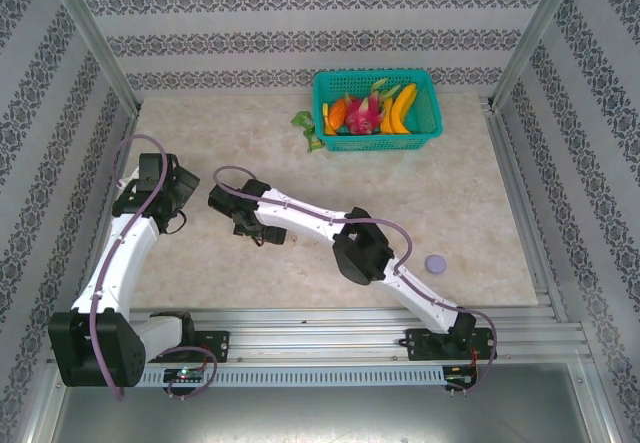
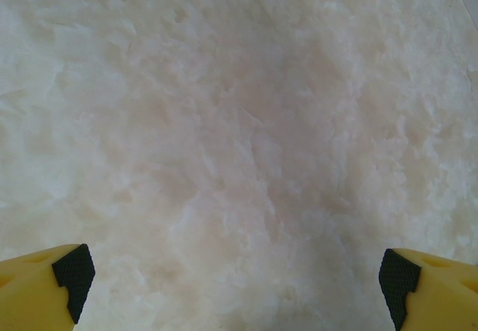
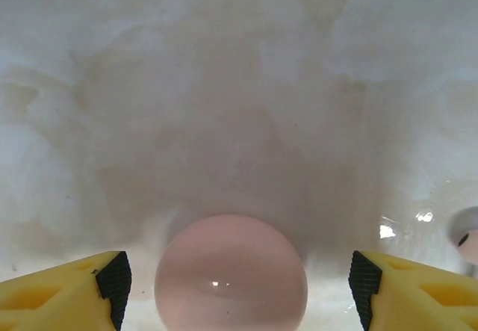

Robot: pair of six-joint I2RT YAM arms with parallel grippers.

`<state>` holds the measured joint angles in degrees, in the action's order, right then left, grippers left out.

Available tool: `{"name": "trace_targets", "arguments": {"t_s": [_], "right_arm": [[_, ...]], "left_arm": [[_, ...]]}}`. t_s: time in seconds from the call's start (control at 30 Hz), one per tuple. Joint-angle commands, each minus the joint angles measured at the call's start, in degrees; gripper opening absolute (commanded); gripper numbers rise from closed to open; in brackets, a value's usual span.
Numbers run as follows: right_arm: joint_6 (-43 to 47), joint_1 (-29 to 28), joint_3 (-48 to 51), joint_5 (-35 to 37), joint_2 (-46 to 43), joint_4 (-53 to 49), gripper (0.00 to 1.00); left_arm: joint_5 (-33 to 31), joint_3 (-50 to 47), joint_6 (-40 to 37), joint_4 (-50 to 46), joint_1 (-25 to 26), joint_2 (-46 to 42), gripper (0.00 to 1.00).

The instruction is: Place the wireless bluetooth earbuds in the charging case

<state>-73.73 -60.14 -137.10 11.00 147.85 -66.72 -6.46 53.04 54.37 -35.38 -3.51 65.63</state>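
Looking down from above, we saw the right arm stretched across the marble table (image 1: 470,203) to its left half, with the right gripper (image 1: 246,221) low over the surface and the left gripper (image 1: 170,191) near it, further left. Through the right wrist camera we found that claw spread wide, its yellow fingers (image 3: 60,290) at the two lower corners, and a round pale pink case (image 3: 231,271) sitting on the table between them. The case looked shut, a smooth dome, and it stood apart from both black pads, so the claw had hold of nothing. At the right edge of that view we noticed a small pale rounded shape (image 3: 468,245) with a dark spot, cut off by the frame; we could not tell whether it was an earbud. The left wrist camera showed us the left claw open even wider, a black pad (image 2: 75,271) at each lower corner, bare marble between them and nothing gripped. A round purple case (image 1: 436,262) lay closed on the right side of the table, well apart from both claws. At the far edge stood a green basket (image 1: 432,128) of fruit, with a green item (image 1: 308,130) just beside its left wall
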Motion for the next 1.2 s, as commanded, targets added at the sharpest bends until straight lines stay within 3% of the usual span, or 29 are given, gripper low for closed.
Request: {"name": "trace_targets", "arguments": {"t_s": [0.0, 0.4, 0.57, 0.8, 0.97, 1.17], "right_arm": [[-1.0, 0.0, -1.5, -0.8, 1.6, -2.0, 0.78], [5.3, -1.0, -1.3, -2.3, 2.7, -0.5, 0.67], [13.0, -1.6, -0.3, -2.6, 2.6, 0.4, 0.58], [24.4, -1.9, 6.0, -3.3, 0.1, 3.4, 0.54], [28.6, -2.0, 9.3, -2.8, -1.8, 4.6, 0.55], [25.4, -1.4, 8.0, -4.1, -1.4, 4.4, 0.66]], "left_arm": [[-0.7, -0.7, 0.9, -0.4, -0.9, -1.2, 1.00], [-0.6, -1.3, 0.9, -0.2, -0.9, -1.3, 1.00], [-0.7, -1.7, 0.6, -0.3, -1.0, -1.6, 1.00], [-0.3, -2.5, 0.5, -0.3, -1.0, -2.1, 1.00], [0.3, -3.2, 0.5, -0.2, -1.0, -2.2, 1.00], [0.6, -4.1, 0.8, 0.1, -0.9, -2.3, 1.00]]}}
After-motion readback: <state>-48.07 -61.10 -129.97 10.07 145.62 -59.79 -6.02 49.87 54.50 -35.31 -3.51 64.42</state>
